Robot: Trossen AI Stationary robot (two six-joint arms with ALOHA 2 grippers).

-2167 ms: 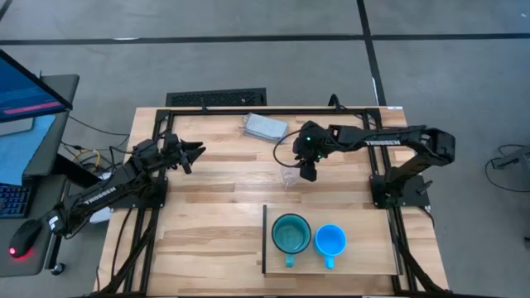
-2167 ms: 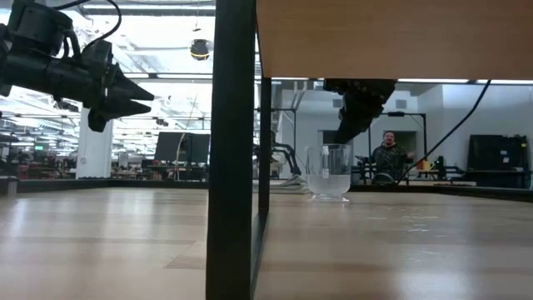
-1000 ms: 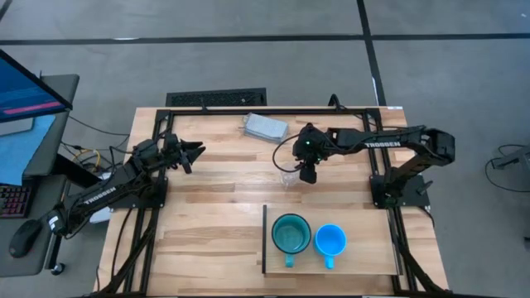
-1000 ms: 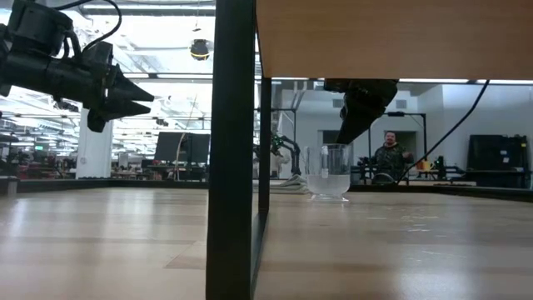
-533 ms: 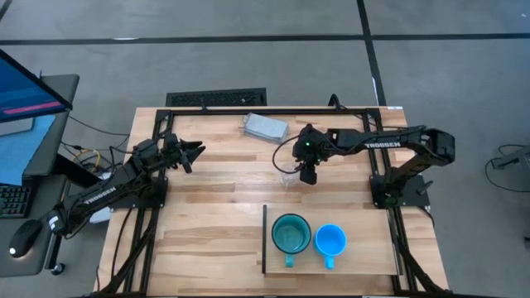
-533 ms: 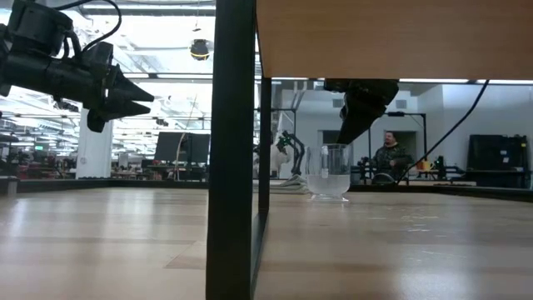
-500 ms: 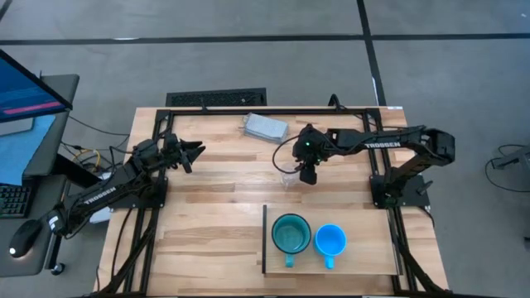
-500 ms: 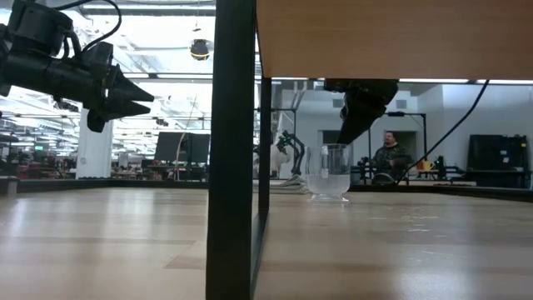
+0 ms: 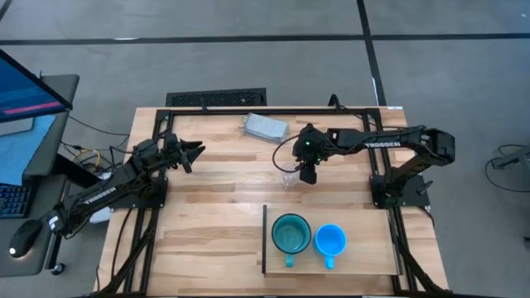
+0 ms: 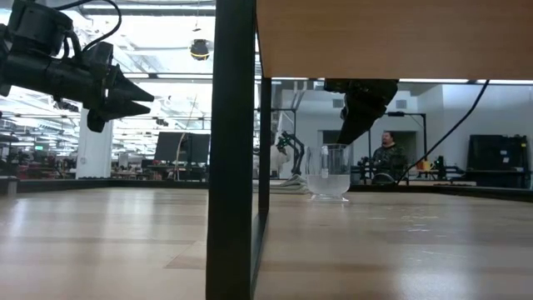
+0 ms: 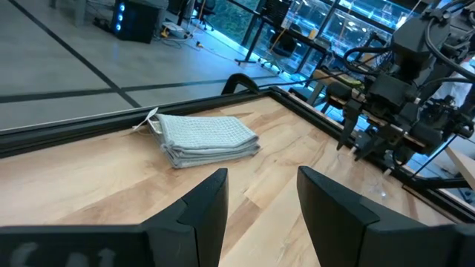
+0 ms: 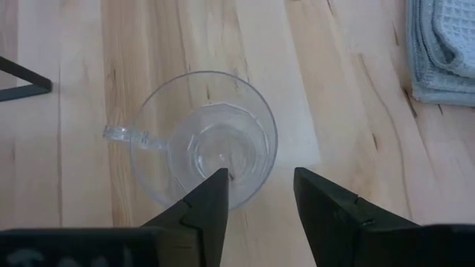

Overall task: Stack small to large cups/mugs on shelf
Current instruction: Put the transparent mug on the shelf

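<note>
black jointed arms, white lettering, dark cables

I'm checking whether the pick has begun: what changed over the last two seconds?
The right gripper edged closer to the clear cup, open above its rim, nothing grasped. The left gripper, teal mug and blue mug on the shelf stayed put.

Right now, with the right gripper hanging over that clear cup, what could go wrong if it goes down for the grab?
1. The right gripper, open, sits over the clear cup's rim edge, not centred; descending, a finger might hit the rim and tip it.
2. The cup is transparent, so a grip may slip on the thin wall.
3. The teal mug and blue mug already fill much of the shelf; placing could knock them.
</note>
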